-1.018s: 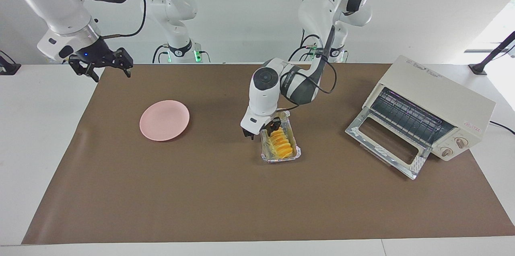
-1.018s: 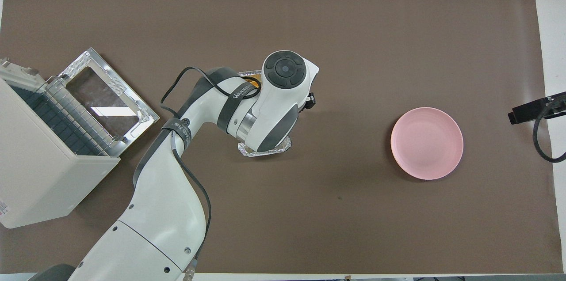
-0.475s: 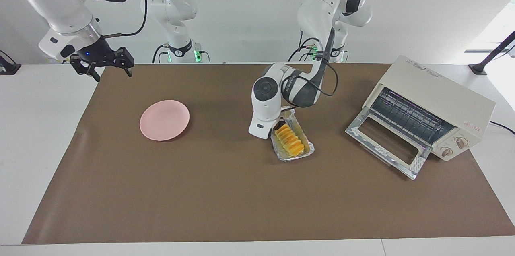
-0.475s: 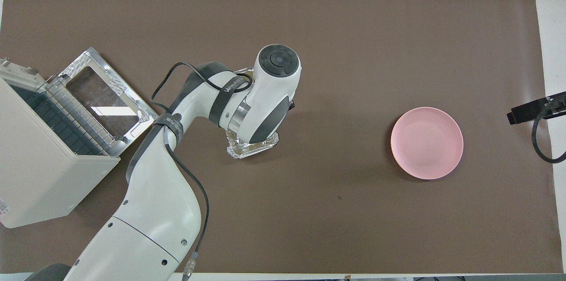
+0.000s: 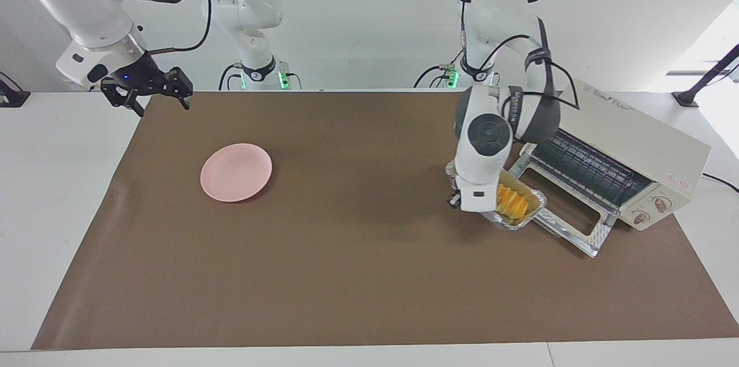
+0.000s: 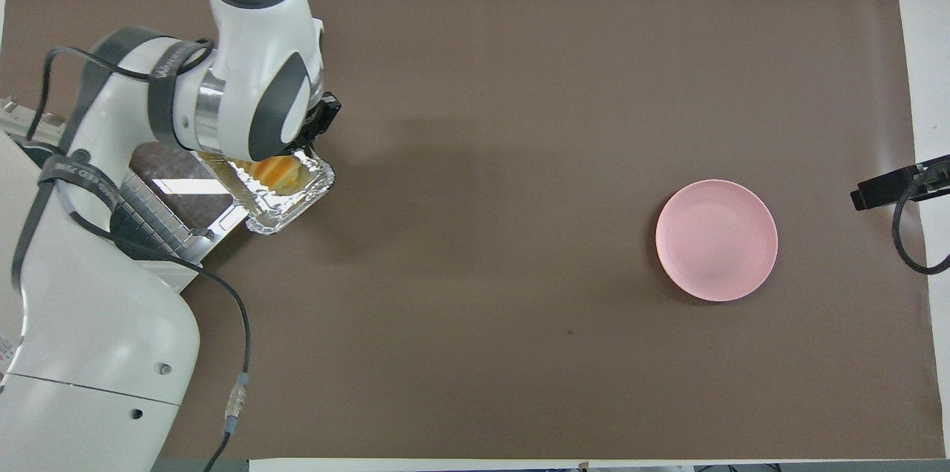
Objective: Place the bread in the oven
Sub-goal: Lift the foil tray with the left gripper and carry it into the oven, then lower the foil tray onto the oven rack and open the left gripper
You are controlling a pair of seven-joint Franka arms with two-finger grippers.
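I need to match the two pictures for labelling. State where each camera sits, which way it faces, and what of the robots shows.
Facing view: high across the table, looking at the robots; both arms show in part, the left gripper at the foil tray by the oven, the right gripper waiting.
Overhead view: above the robots' end, looking steeply down; the left arm shows, plus the right gripper's tip.
Shared: tray, bread, pink plate, half a turn apart.

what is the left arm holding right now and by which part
The left gripper is shut on the foil tray with the bread in it, gripping the tray's rim at the end away from the oven.
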